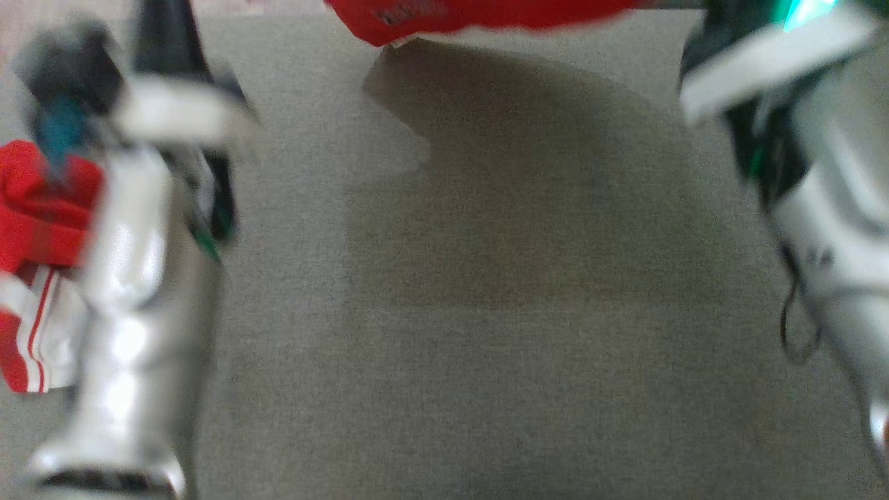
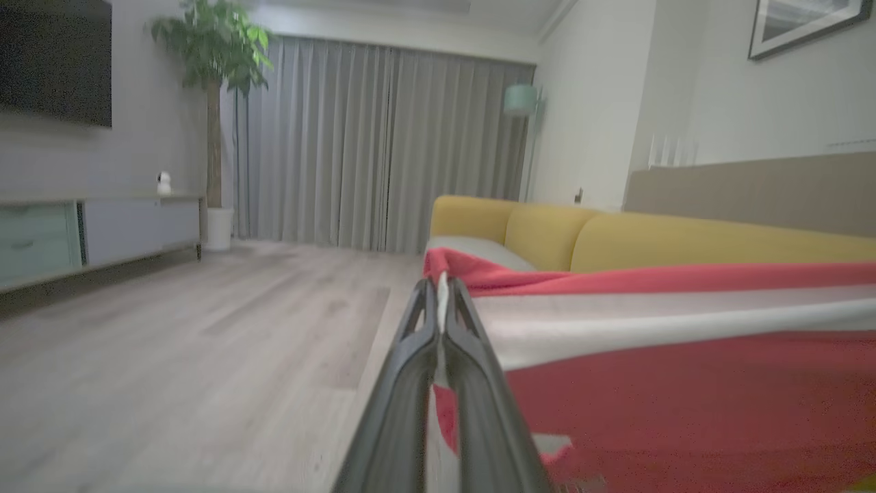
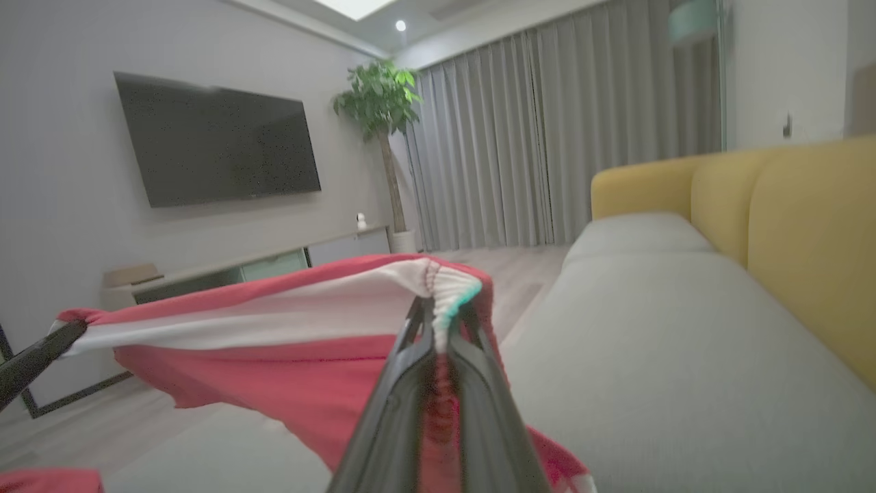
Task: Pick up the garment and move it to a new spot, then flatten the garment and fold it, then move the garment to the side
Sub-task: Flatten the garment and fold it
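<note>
Left wrist view gives you the left gripper (image 2: 441, 287) with its two dark fingers pressed together on a white-banded edge of the garment (image 2: 650, 383). From that pinch the red cloth with its white stripe stretches away to the gripper's right, taut and lifted, with the yellow sofa back (image 2: 684, 239) beyond it.

On the right wrist view you see the right gripper (image 3: 438, 311) likewise clamped on a gathered white hem of the garment, with a fleck of teal at the fingertips. The cloth runs from there to that gripper's left and sags below the fingers. At its far end a dark finger of the left gripper holds the opposite corner. Under and to the right of the right gripper lies the grey sofa seat (image 3: 671, 329). So the garment hangs spread between your two grippers, above the seat.

Head view is blurred. You can make out the red cloth along the top edge, ahead of both arms, casting a shadow on the grey sofa seat. Just beside the left forearm (image 1: 132, 278), on its outer side, lies a red-and-white bundle (image 1: 35, 236); you cannot tell whether it belongs to the garment.
</note>
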